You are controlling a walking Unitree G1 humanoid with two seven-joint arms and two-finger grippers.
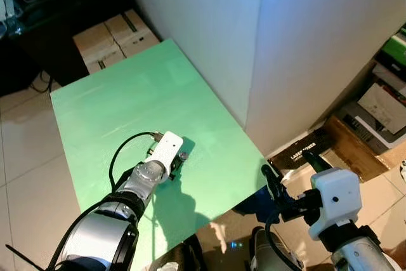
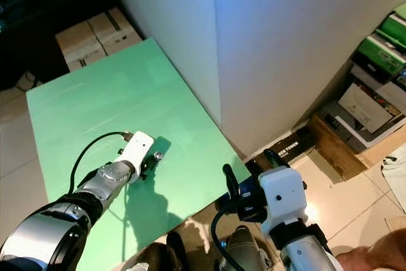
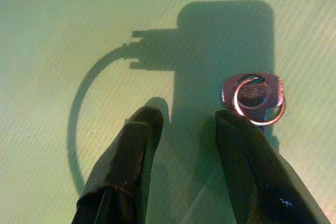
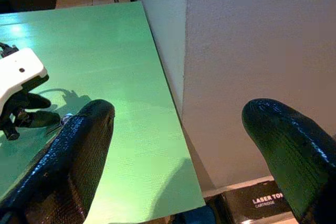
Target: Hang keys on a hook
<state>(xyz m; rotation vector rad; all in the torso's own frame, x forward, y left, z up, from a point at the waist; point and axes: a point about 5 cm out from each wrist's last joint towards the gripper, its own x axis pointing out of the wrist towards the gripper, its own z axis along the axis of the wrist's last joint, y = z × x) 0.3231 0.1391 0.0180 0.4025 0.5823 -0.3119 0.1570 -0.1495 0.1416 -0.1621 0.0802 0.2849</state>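
The keys (image 3: pixel 253 99) lie flat on the green surface (image 1: pixel 127 106). The left end effector (image 3: pixel 184 127) is low over them, fingers a little apart, one tip right by the key ring, holding nothing. The right end effector (image 4: pixel 178 129) waits wide apart off the edge. Picking up and hanging are both left to do.

Keys (image 3: pixel 254 98) lie on the table (image 1: pixel 114 112), wall (image 1: pixel 304 49) right.
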